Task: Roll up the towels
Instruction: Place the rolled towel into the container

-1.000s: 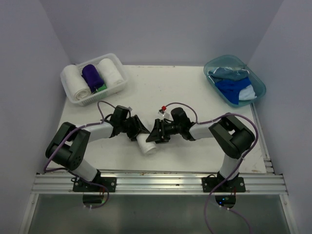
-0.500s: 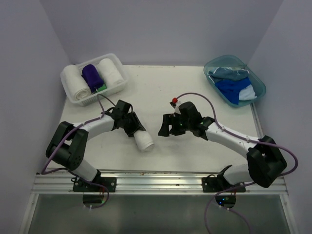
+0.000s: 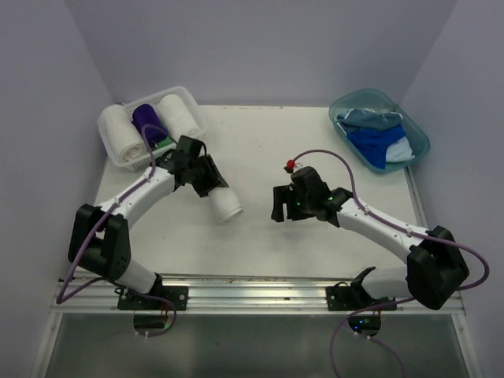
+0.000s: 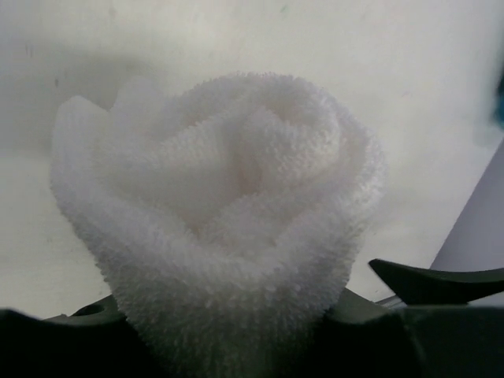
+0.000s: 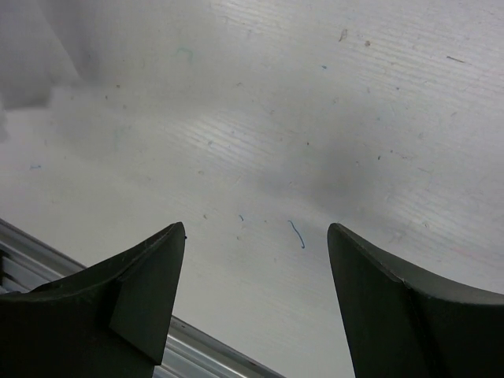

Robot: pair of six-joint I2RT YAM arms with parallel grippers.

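Observation:
My left gripper (image 3: 211, 183) is shut on a rolled white towel (image 3: 224, 205) and holds it above the table, left of centre; the roll's spiral end fills the left wrist view (image 4: 216, 213). My right gripper (image 3: 279, 206) is open and empty over the bare table near the middle; its fingers (image 5: 146, 272) show only tabletop between them. Two rolled white towels (image 3: 120, 134), a purple roll (image 3: 148, 120) and a bit of green towel (image 3: 164, 144) lie in the white lattice basket (image 3: 193, 135). Royal blue (image 3: 372, 144) and pale blue towels (image 3: 366, 118) lie loose in the teal tub (image 3: 417, 146).
The basket stands at the table's back left corner, the tub at the back right. Grey walls close in the table on three sides. A metal rail (image 3: 252, 295) runs along the near edge behind both arm bases.
My left gripper has carried the white roll up and back towards the basket. My right gripper has let go of the roll, opened and drawn away to the right.

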